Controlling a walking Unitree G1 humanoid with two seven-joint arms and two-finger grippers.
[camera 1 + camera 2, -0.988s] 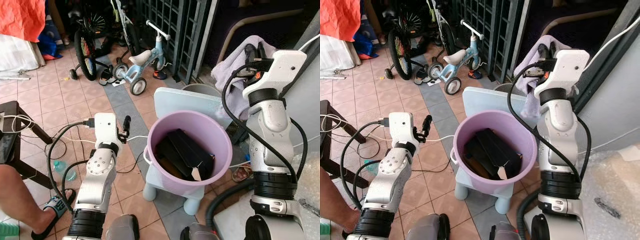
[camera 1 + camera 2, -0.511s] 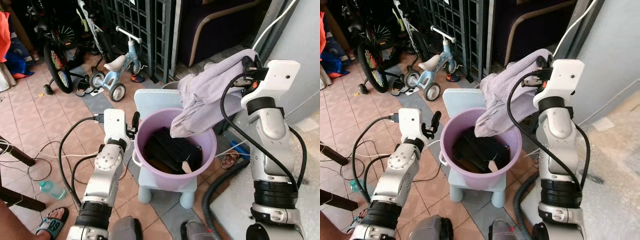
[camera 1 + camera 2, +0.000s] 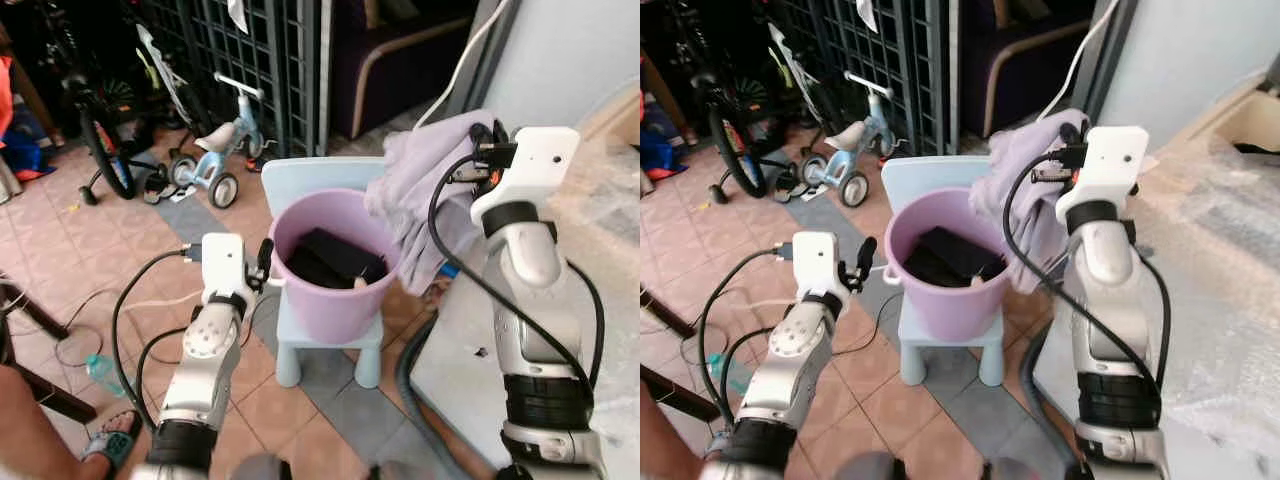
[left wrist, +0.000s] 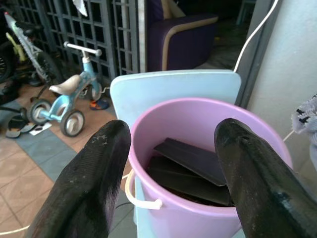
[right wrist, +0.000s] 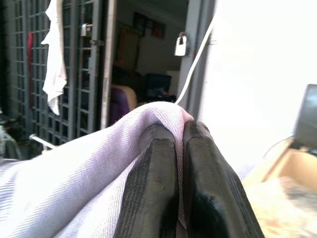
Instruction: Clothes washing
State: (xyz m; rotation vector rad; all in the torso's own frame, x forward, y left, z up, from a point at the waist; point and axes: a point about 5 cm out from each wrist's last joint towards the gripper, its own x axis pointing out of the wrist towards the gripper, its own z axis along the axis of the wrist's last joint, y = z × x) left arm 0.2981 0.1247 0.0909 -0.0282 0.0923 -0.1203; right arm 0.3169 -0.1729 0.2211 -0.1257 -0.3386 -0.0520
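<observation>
The right end effector [image 5: 179, 198] pinches a lilac garment [image 3: 425, 185], which hangs just right of the purple bucket [image 3: 340, 295] on a pale blue chair [image 3: 300, 180]. The left end effector [image 4: 171, 163], fingers spread, hovers near the bucket's left side.

A pale lilac cloth [image 3: 420, 185] is pinched between the right gripper's [image 5: 179, 148] two black fingers [image 5: 153, 183], which press together over a fold of it. From that pinch it drapes down in loose folds beside a purple bucket [image 3: 335, 290], touching the rim. The bucket stands upright just ahead of the left gripper's [image 4: 171, 163] parted fingers, holding dark, flat, stiff objects.
</observation>
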